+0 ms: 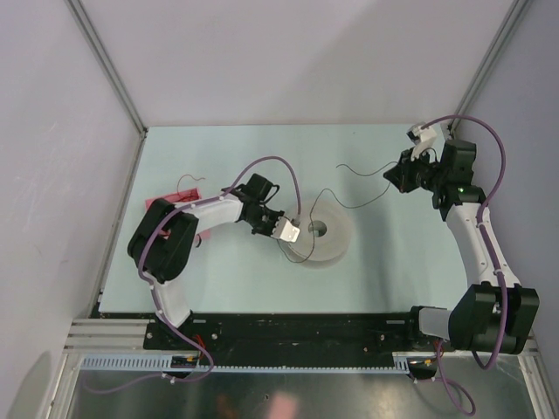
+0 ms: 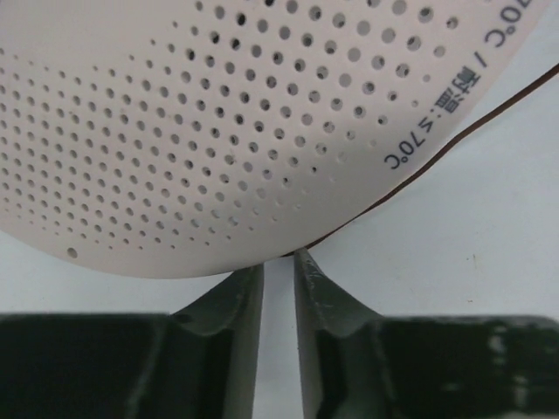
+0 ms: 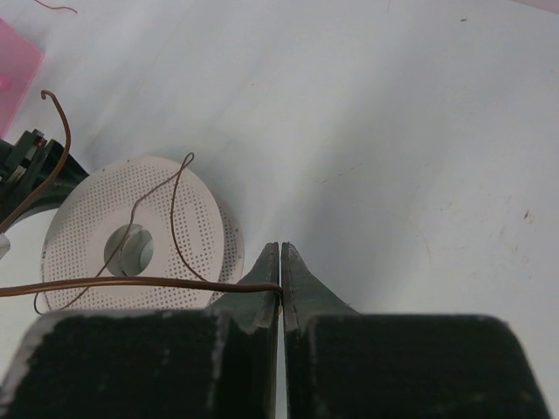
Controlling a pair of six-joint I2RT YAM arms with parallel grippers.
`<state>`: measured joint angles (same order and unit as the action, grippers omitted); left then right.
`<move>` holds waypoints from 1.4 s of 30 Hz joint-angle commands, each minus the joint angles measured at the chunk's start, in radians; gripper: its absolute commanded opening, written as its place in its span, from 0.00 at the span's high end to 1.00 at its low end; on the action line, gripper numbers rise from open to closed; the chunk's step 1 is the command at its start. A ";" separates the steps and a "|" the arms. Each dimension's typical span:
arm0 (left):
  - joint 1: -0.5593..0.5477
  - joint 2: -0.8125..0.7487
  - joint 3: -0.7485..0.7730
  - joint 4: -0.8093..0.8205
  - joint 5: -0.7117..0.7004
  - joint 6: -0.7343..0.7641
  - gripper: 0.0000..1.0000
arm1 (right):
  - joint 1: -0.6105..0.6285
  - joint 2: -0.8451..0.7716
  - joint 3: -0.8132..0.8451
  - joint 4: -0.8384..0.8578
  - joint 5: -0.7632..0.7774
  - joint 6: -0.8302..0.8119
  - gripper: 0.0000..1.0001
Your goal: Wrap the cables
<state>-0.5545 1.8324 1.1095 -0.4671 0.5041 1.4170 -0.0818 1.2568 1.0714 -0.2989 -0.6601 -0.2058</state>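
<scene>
Near the middle of the pale green table (image 1: 262, 148) lies a pale grey round spool (image 1: 332, 240), flat on its side, its face dotted with small holes around 1 large centre hole. I watch 2 arms from above. My left gripper (image 1: 293, 231) sits at the spool's left rim. Its wrist camera shows its 2 dark fingers (image 2: 240, 301) parted by a narrow slit, with bare table showing through the slit. Their tips sit just under the spool's curved rim.

A thin dark brown cable (image 3: 131, 281) follows that rim and comes down to the slit at the left gripper's tips. I cannot tell whether the fingers touch it.

At the far right of the table, well apart from the spool, my right gripper (image 1: 395, 177) is clamped tight on the cable. Its wrist camera shows the strand entering the closed jaws from the left. Between that gripper and the spool the cable runs in loose curves, and a thinner stretch loops across the spool's face.

At the far left, beside the left arm, lies a flat pink item (image 1: 175, 196) that I cannot identify.
</scene>
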 commanded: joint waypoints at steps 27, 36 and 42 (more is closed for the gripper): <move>-0.052 -0.253 -0.156 -0.062 0.065 -0.066 0.33 | -0.023 -0.024 0.006 -0.080 -0.027 -0.112 1.00; -0.062 -0.131 -0.063 -0.048 0.006 -0.150 0.36 | -0.024 -0.027 0.007 -0.081 -0.032 -0.110 1.00; -0.068 -0.093 -0.057 -0.047 -0.010 -0.132 0.39 | -0.025 -0.019 0.006 -0.083 -0.032 -0.114 1.00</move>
<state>-0.6121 1.7206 1.0168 -0.5251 0.4992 1.2827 -0.1017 1.2518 1.0714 -0.3916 -0.6712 -0.3084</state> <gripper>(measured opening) 0.632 0.020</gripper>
